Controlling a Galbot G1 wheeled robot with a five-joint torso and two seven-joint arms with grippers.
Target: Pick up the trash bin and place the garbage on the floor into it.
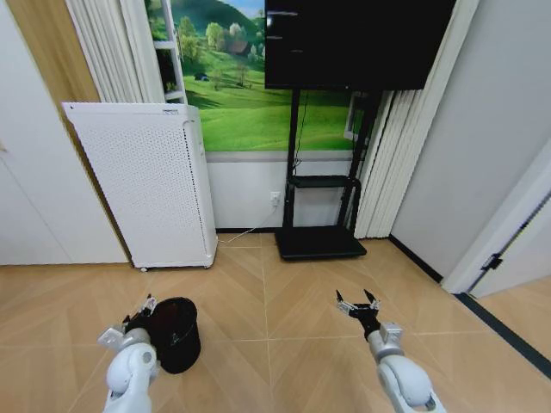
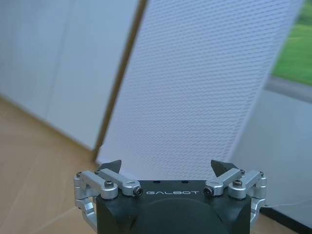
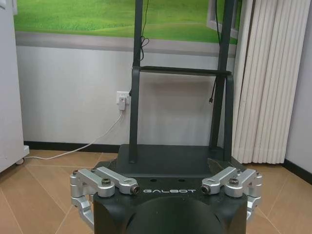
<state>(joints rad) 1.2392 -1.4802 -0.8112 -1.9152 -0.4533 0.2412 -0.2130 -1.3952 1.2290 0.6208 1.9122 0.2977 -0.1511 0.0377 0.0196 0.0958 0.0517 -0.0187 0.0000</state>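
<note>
Trash bin, head view: you see the trash bin point(image 1: 177, 334), black and round, standing upright on the wood floor point(image 1: 284, 301), in front of the white perforated appliance point(image 1: 146, 183) and a little toward you.
Left gripper, head view: your left gripper point(image 1: 139, 311) sits just beside the bin's rim on its left side; you cannot tell whether it touches the rim.
Right gripper, head view: your right gripper point(image 1: 357, 302) hovers over bare floor, well apart from the bin to its right, with its fingers spread wide and nothing between them.
Background, head view: beyond the bin, to its right, a black TV stand point(image 1: 320, 206) carries a dark screen point(image 1: 355, 41) against the wall with the green landscape mural point(image 1: 250, 86).

Left gripper, left wrist view: your left gripper point(image 2: 167, 168) has its fingers point(image 2: 111, 167) wide apart and empty.
Facing, left wrist view: it points at the appliance's perforated panel point(image 2: 195, 87), which stands near it.

Right gripper, right wrist view: your right gripper point(image 3: 165, 184) shows linkages spread wide; the dark tips are hard to see against the stand's black base, nothing is held.
Facing, right wrist view: it points at the TV stand's base point(image 3: 165, 158), with a wall socket point(image 3: 122, 100) and white cable to the stand's side and a pleated curtain point(image 3: 265, 83) on the other side.
</note>
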